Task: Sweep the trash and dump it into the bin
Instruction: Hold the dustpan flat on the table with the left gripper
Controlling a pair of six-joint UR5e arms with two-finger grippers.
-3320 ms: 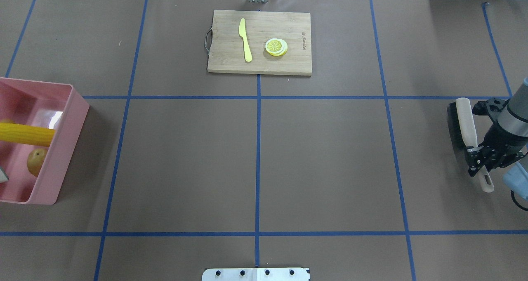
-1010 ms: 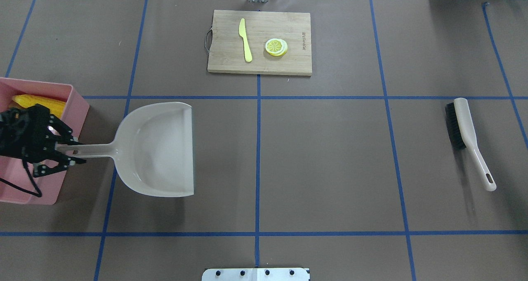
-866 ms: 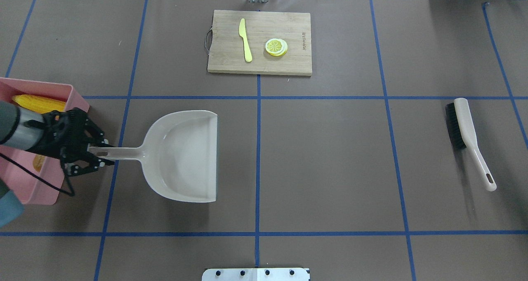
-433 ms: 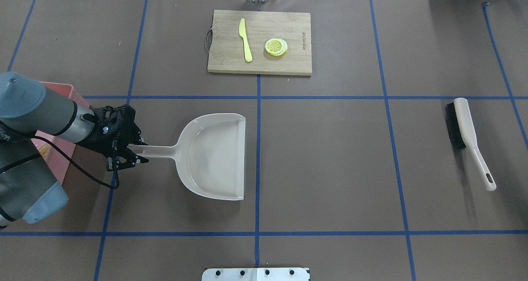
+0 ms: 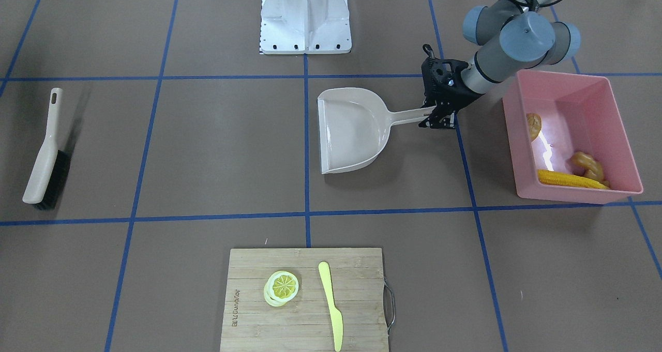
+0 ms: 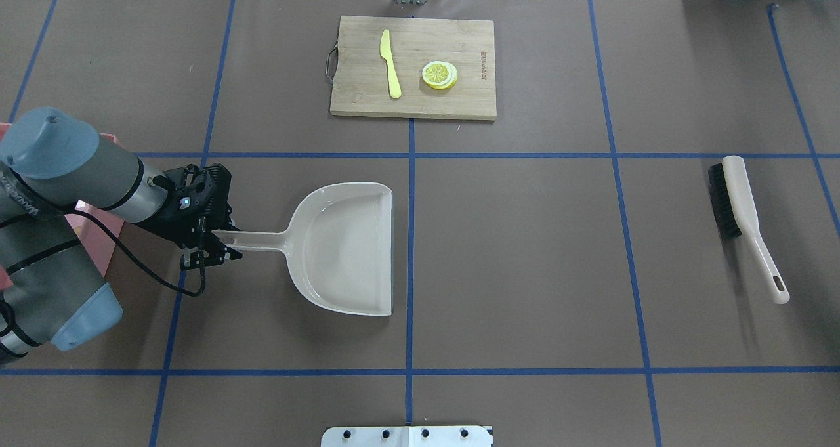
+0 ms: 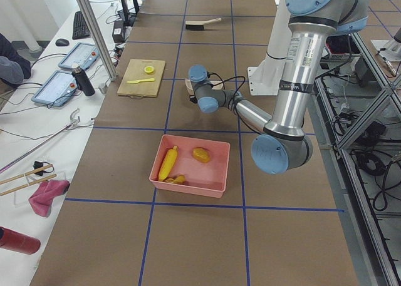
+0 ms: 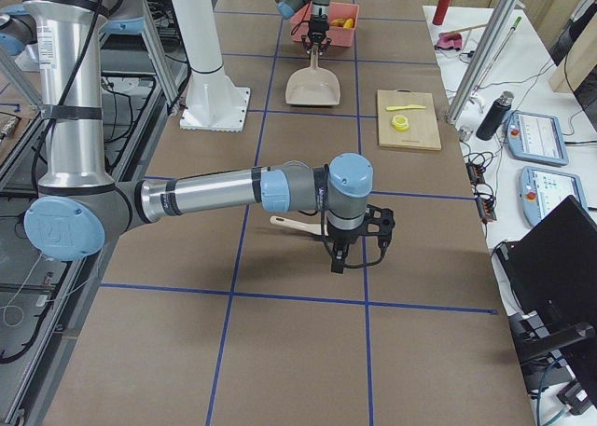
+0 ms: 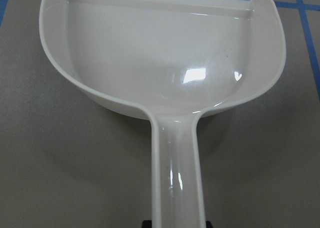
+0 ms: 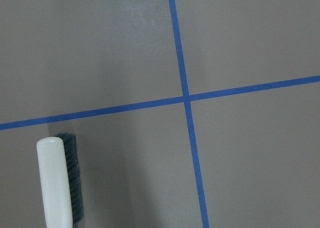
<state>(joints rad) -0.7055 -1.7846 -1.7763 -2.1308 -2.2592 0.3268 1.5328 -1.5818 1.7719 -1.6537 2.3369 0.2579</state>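
Though near bin (image 5: pixel 579 194), dustpan (image 5: pixel 351 129) wholly apart

one of my cams is overhead behind the robot, one faces it across the desk (image 6: pixel 525 237), both seeing the dustpan (image 6: pixel 348 250). two more sit at the desk ends; the left-end one shares the bin (image 7: pixel 188 187) with the front cam. wrist cams look down close up.

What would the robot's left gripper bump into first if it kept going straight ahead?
The table top: the left gripper grips the dustpan's handle in its jaws and points mostly down. Past the pan's open edge comes bare table, then probably the brush.
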